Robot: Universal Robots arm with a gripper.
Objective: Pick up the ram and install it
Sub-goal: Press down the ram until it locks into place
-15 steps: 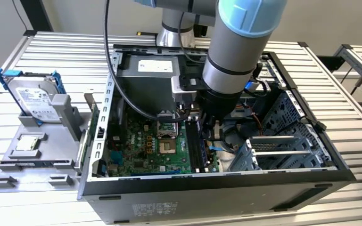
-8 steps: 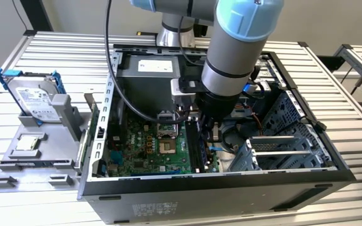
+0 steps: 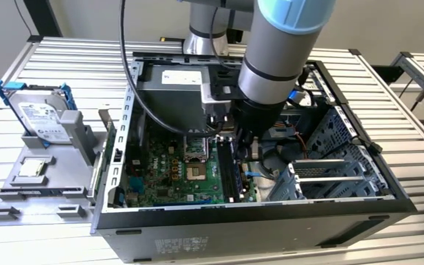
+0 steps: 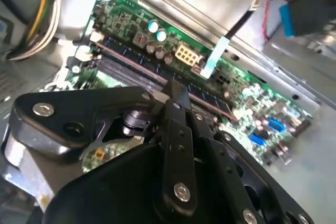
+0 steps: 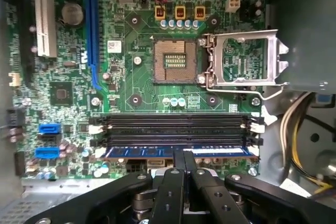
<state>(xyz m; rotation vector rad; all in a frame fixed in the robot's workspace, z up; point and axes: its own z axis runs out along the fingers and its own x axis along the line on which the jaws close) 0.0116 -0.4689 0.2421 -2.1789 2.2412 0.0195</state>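
The ram (image 5: 136, 152) is a long, thin blue-black stick standing on edge in the outermost memory slot of the motherboard (image 5: 131, 85). In the second wrist view its top edge (image 4: 128, 61) runs across the slot bank. My gripper (image 5: 184, 155) is shut on the ram near its middle, with its black fingers (image 4: 176, 95) pressed together over the stick. In the exterior view the gripper (image 3: 245, 148) reaches down into the open computer case (image 3: 271, 221), beside the board's dark slots.
Two dark memory slots (image 5: 173, 121) lie beside the ram, with the open processor socket (image 5: 174, 60) and its raised metal latch (image 5: 244, 59) beyond. Cables (image 5: 296, 129) hang near the slot ends. Outside the case, a grey tray (image 3: 20, 201) holds a silver hard drive (image 3: 42, 116) and a small square chip (image 3: 33, 167).
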